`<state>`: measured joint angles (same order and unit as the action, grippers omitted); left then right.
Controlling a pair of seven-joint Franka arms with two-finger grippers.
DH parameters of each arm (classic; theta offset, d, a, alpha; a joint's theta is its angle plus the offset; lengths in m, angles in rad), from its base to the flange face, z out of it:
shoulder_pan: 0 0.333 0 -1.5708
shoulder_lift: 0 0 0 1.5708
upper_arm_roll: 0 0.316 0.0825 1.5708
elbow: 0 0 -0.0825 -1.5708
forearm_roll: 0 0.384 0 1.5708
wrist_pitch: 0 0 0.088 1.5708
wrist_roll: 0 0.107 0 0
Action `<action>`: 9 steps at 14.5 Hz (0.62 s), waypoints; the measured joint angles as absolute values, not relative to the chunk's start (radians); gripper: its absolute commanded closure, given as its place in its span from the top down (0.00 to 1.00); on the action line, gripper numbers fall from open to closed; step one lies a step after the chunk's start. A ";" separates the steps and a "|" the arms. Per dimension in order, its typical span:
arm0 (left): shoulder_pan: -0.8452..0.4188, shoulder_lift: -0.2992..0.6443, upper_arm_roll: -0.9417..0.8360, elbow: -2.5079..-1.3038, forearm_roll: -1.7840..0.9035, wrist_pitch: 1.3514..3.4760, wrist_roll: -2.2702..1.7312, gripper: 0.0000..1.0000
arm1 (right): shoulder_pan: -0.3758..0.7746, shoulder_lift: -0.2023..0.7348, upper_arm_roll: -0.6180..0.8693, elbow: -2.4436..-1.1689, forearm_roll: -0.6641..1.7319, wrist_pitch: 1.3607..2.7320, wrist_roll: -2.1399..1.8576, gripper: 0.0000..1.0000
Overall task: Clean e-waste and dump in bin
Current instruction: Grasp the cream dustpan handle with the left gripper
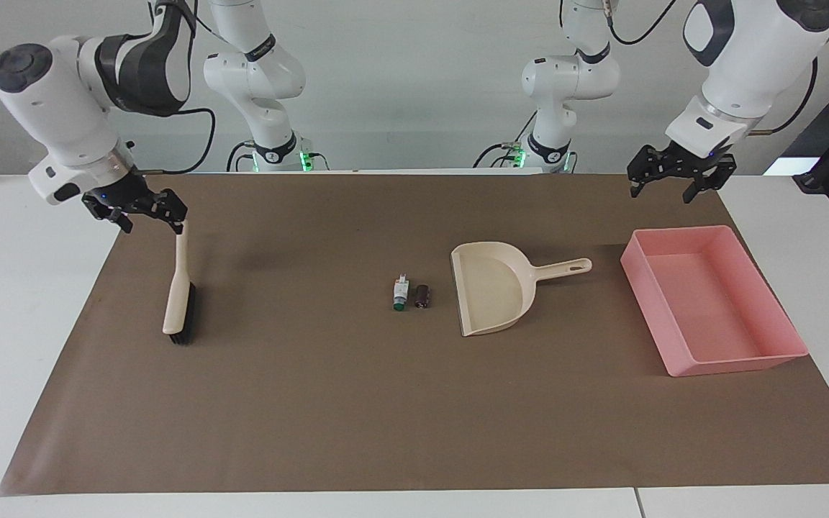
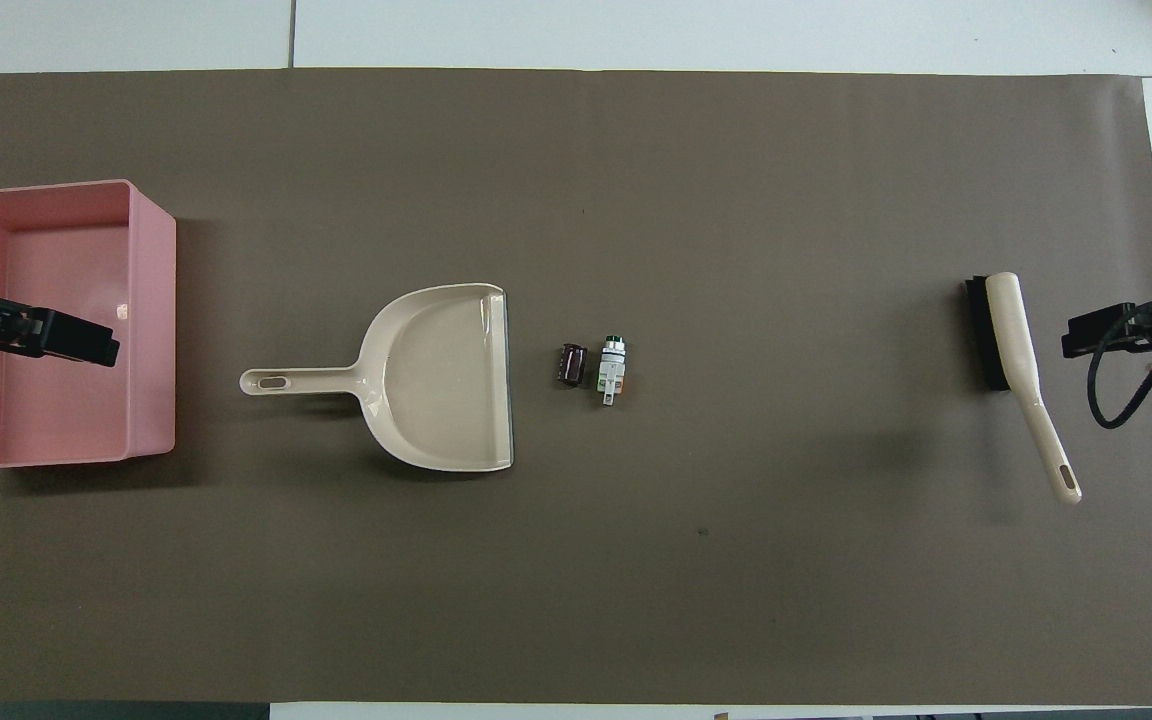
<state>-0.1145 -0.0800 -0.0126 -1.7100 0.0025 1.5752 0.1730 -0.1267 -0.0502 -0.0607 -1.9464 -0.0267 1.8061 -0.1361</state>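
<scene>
Cream brush (image 1: 178, 291) lay untouched on the brown mat, so the step looked like reaching for tools. The right gripper (image 1: 142, 211), fingers spread, hung high near the brush; next it would need to straddle and pinch the handle. The left gripper (image 1: 673, 177), also spread, hung near the pink bin (image 1: 711, 298). 2 e-waste parts (image 1: 409, 295) sat beside the dustpan's (image 1: 494, 286) mouth. Overhead, both grippers were cut off at the edges.

On the mat (image 1: 314, 403) the e-waste (image 1: 410, 295) lies just beside the dustpan (image 1: 494, 288) mouth, between the brush (image 1: 178, 295) and the bin (image 1: 767, 352)
</scene>
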 measured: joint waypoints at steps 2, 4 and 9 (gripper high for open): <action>-0.161 -0.078 -0.021 -1.723 0.003 1.584 0.243 0.99 | -0.151 -0.041 -0.061 -2.025 -0.027 1.886 -0.154 1.00; -0.184 -0.072 -0.025 -1.772 0.004 1.644 0.360 0.98 | -0.157 -0.034 -0.061 -2.123 -0.027 1.996 -0.155 1.00; -0.225 -0.047 -0.027 -1.893 0.004 1.799 0.628 0.97 | -0.190 -0.029 -0.060 -2.276 -0.027 2.133 -0.162 1.00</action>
